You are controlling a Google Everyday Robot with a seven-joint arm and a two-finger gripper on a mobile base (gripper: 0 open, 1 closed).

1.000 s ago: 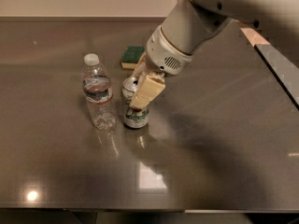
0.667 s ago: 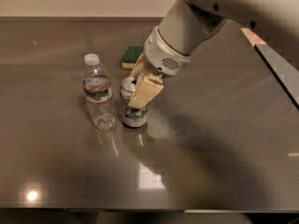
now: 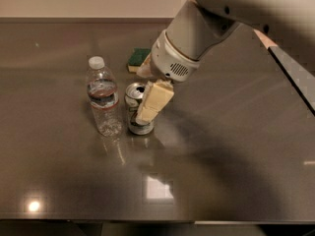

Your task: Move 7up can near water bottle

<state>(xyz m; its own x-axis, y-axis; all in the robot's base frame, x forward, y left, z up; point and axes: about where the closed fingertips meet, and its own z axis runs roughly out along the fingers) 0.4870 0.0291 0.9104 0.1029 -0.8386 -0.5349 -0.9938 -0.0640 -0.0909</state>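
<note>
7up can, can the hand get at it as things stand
Likely yes: the hand is at the 7up can, on the side away from the water bottle, so nothing blocks it.

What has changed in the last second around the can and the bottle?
The claw has opened. The claw stays at the 7up can, which stands upright on the table, close beside the water bottle on its right in the camera view. The bottle and the green sponge behind them are where they were.

No legible lettering on 7up can (image 3: pixel 131 113), water bottle (image 3: pixel 103 100), or hand (image 3: pixel 143 102) at can.
</note>
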